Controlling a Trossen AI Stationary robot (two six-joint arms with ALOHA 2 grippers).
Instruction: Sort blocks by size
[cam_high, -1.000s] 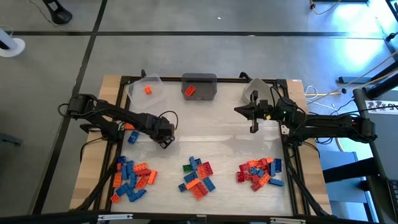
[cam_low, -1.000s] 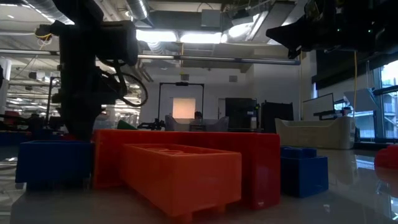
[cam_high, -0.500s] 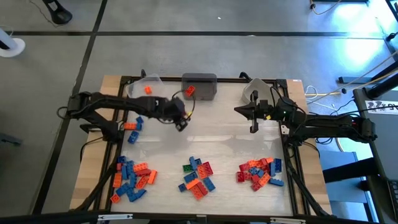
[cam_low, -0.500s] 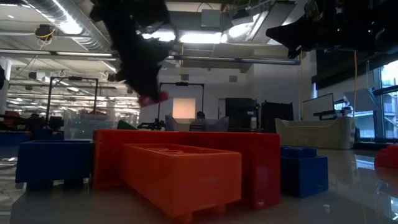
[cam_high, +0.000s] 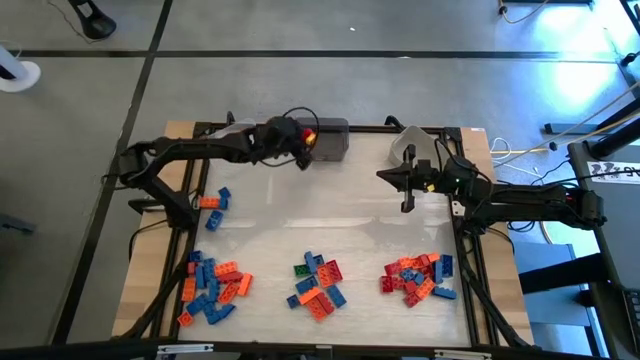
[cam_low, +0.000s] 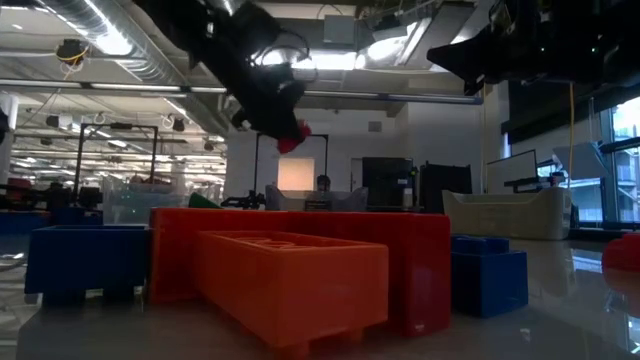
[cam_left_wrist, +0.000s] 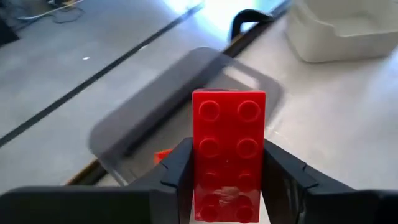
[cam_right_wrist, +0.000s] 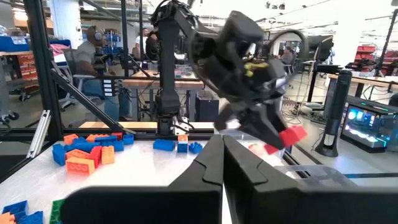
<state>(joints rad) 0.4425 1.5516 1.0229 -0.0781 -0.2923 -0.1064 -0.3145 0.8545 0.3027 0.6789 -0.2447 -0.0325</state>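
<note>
My left gripper (cam_high: 302, 143) is shut on a red eight-stud block (cam_left_wrist: 228, 149) and hangs above the near rim of the grey bin (cam_high: 327, 141) at the table's far side. The low view shows the same red block (cam_low: 292, 140) high in the air. An orange block (cam_left_wrist: 163, 155) lies inside the grey bin. My right gripper (cam_high: 408, 203) hovers shut and empty at the far right. Three heaps of blocks lie near the front edge: left (cam_high: 213, 285), middle (cam_high: 318, 283) and right (cam_high: 418, 275). My left gripper pinches the red block by its two long sides (cam_left_wrist: 198, 180) between its two fingers (cam_left_wrist: 180, 177), on the half nearer the wrist. The other half sticks out past the fingertips, studs toward the wrist camera. The fingers slant down toward the far edge, along the block. The block is lifted clear.
A clear bin (cam_high: 232, 138) stands left of the grey bin, partly under my left arm. A white bin (cam_high: 405, 145) stands to the right, behind my right gripper. A few loose blocks (cam_high: 212, 205) lie at the left edge. The table's middle is bare.
My left gripper has carried the red block from the table's middle left up and toward the far edge, a little rightward, to the grey bin. It has tipped from pointing steeply down to a shallower slant. The block stayed in the hold.
</note>
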